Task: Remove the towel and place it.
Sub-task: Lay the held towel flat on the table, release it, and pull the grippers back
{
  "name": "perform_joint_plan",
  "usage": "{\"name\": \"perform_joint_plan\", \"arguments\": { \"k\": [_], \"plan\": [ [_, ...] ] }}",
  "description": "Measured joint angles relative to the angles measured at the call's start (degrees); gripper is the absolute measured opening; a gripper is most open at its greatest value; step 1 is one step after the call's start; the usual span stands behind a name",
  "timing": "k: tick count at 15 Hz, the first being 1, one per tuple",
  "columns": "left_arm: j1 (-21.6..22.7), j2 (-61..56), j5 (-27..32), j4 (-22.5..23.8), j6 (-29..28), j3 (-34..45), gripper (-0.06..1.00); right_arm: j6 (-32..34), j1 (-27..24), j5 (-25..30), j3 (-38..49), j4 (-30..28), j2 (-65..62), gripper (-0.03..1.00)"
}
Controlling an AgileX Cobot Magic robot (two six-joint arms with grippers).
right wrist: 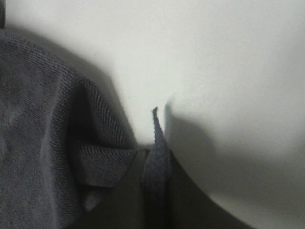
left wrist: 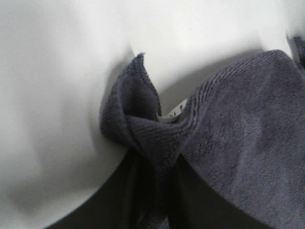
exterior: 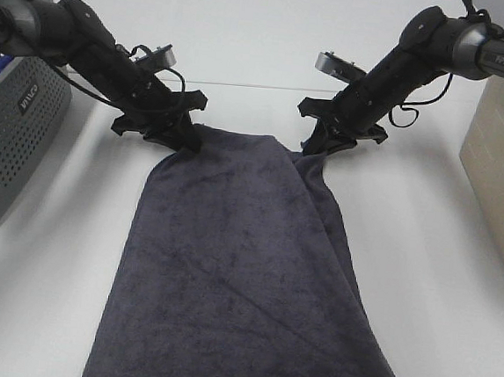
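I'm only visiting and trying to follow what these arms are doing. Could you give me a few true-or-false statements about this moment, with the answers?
1. The towel is dark grey. True.
2. The left gripper pinches a corner of the towel. True.
3. The right gripper hangs free and touches nothing. False: it pinches the towel's other far corner.
4. The towel lies inside the perforated basket. False: it is spread on the white table, beside the basket.
5. A long fold runs down the towel's right side. True.
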Motion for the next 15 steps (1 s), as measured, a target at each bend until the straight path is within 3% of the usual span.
{"name": "perform_joint_plan", "arguments": {
  "k": [2, 10, 15],
  "plan": [
    [-0.1, 0.0, -0.6, 1.6, 0.2, 0.0, 0.03, -0.1, 0.1, 0.1, -1.3, -1.4, 0.1, 0.04],
    [-0.5, -0.9, -6.0, 6.5, 0.5, -0.1, 0.01, 0.0, 0.1, -2.0, -9.7, -7.4, 0.1, 0.03],
    [-0.5, -1.5, -15.8, 8.7, 0.8, 0.4, 0.01, 0.0, 0.5, -5.1, -11.3, -11.3, 0.1, 0.03]
  ]
}}
